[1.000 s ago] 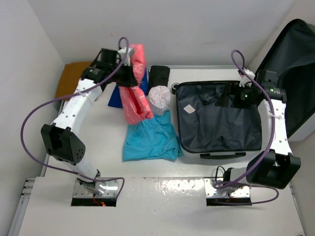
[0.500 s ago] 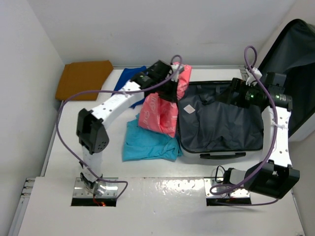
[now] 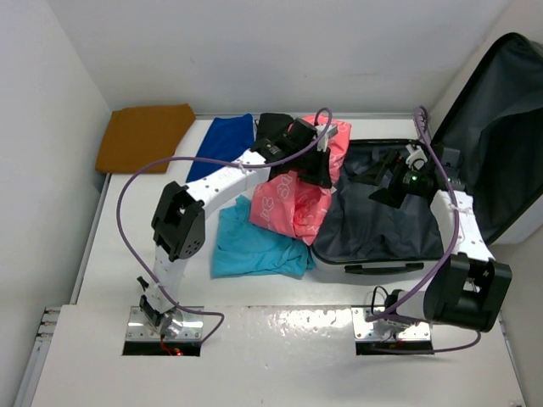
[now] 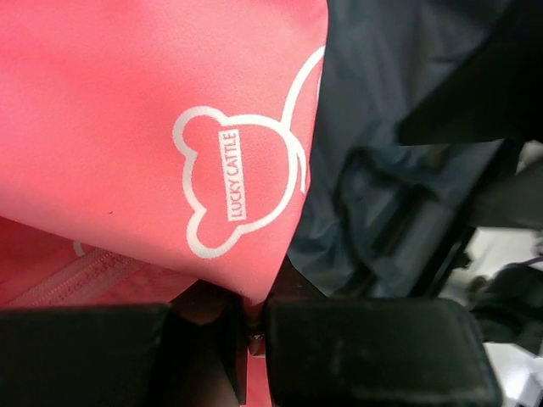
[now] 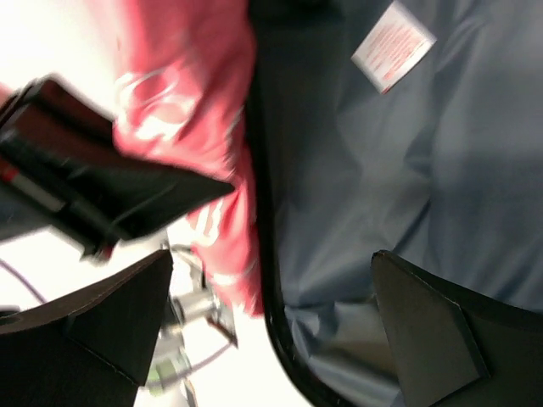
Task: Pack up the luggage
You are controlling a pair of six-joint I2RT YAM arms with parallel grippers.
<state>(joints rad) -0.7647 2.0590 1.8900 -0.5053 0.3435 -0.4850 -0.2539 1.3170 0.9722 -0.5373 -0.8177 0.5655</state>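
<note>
at the far left an orange sheet [image 3: 144, 136] lies flat, well apart from the work. just right of it is a blue cloth [image 3: 222, 140], and a teal cloth [image 3: 254, 246] is spread on the table [image 3: 254, 290] nearer the arm bases. the left gripper [image 3: 322, 165] reaches across these. in its wrist view the fingers [image 4: 365, 352] are pinched tight on an edge of the pink pouch [image 3: 293, 195], with the fabric squeezed between them. the pouch's long axis runs on a slant from far-right to near-left. its upper end sits over the left rim of the luggage [image 3: 399, 229], while its lower end hangs outside, over the teal cloth. the open tray therefore lies to the right of the jaws, and the left arm is plainly the nearer one for this item. i judge the coming move must carry the pouch rightward until its trailing end clears that left rim. the grey lining [image 5: 424, 170] is bare through the middle and near side of the tray, apart from a white label [image 5: 392, 34], so there is room to land. the right gripper [image 3: 383, 178] hovers over the far middle of the tray, its fingers spread wide and holding nothing, and it narrows that room. beyond it the lid [image 3: 501, 144] stands raised at the far right edge.
</note>
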